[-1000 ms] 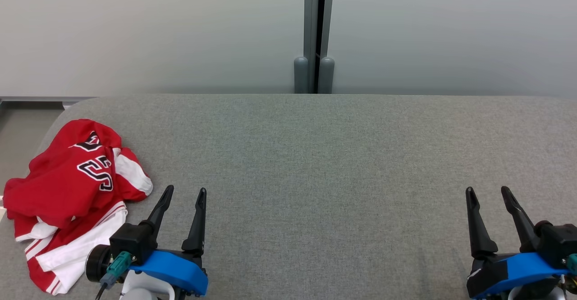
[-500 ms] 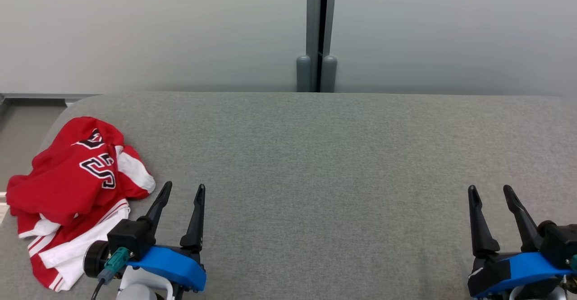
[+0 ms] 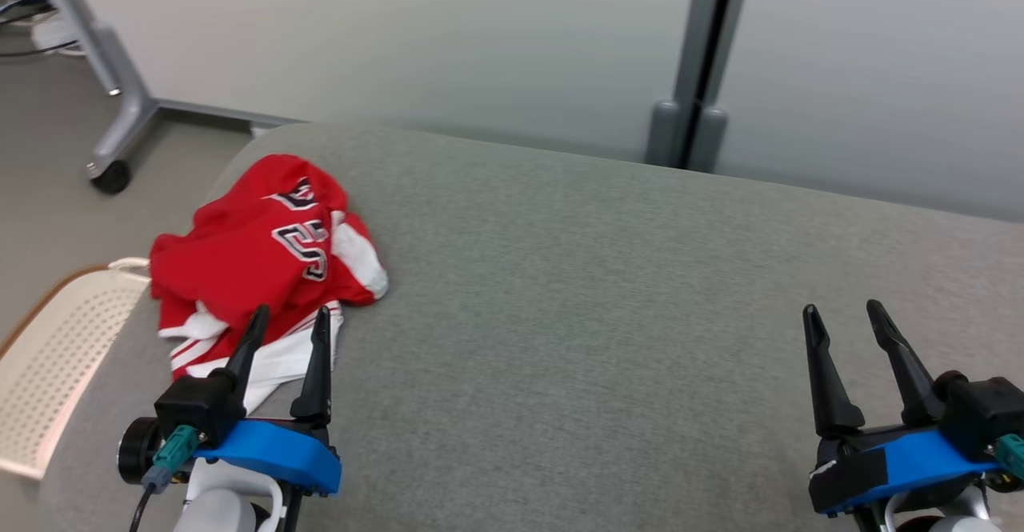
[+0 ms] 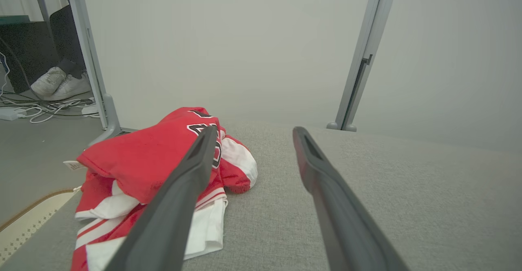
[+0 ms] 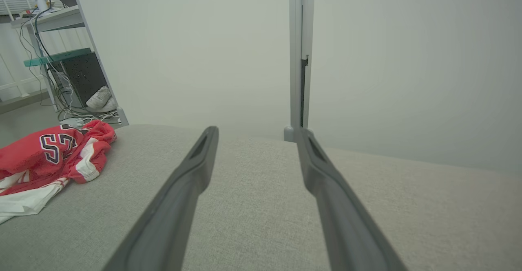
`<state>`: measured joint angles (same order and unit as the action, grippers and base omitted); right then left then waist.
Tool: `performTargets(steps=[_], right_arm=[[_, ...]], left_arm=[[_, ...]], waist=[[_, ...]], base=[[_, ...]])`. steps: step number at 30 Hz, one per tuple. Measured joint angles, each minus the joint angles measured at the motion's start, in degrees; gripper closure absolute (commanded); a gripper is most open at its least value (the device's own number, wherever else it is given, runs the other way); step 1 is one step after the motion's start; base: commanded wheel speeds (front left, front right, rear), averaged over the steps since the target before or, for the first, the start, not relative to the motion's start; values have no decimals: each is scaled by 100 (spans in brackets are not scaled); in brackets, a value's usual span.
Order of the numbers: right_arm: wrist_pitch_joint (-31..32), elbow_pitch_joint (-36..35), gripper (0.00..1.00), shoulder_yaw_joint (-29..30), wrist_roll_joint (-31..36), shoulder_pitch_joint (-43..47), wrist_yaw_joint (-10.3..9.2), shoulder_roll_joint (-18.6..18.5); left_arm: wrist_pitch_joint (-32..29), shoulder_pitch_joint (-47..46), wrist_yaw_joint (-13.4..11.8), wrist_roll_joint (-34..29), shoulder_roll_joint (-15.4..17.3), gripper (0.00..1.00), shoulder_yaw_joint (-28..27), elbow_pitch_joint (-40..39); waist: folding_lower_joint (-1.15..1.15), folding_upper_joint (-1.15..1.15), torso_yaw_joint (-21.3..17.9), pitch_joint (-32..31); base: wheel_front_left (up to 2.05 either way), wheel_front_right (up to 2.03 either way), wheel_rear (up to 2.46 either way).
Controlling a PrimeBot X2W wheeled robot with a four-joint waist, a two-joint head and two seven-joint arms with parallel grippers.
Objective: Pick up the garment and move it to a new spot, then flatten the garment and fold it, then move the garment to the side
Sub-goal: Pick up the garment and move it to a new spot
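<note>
Garment: red jersey with white trim and dark numerals, crumpled in a heap at the left end of the grey padded table, close to its rounded far-left corner; a white hem lies towards the robot.
Left gripper: fingers spread wide, nothing between them; in the head view the tips overlap the near white edge of the heap. They are not in contact with the cloth.
Left wrist view: one finger crosses the red cloth, the other stands over bare grey fabric.
Right gripper: fingers wide apart, holding nothing, over bare table at the right end, well apart from the jersey.
Surroundings: white perforated basket on the floor beside the table's left edge; grey partition post behind the table; wheeled stand leg at far left.
</note>
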<state>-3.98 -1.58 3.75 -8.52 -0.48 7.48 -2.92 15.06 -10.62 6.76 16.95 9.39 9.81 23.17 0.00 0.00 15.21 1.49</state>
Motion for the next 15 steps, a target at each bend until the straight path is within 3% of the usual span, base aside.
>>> performTargets(steps=[15], right_arm=[[99,-152,0,-83,32,-53,0,3]], left_arm=[[1,4,-16,-34,-110,0,-386,-36]], waist=[[0,0,1109,160]], base=[[0,0,0]])
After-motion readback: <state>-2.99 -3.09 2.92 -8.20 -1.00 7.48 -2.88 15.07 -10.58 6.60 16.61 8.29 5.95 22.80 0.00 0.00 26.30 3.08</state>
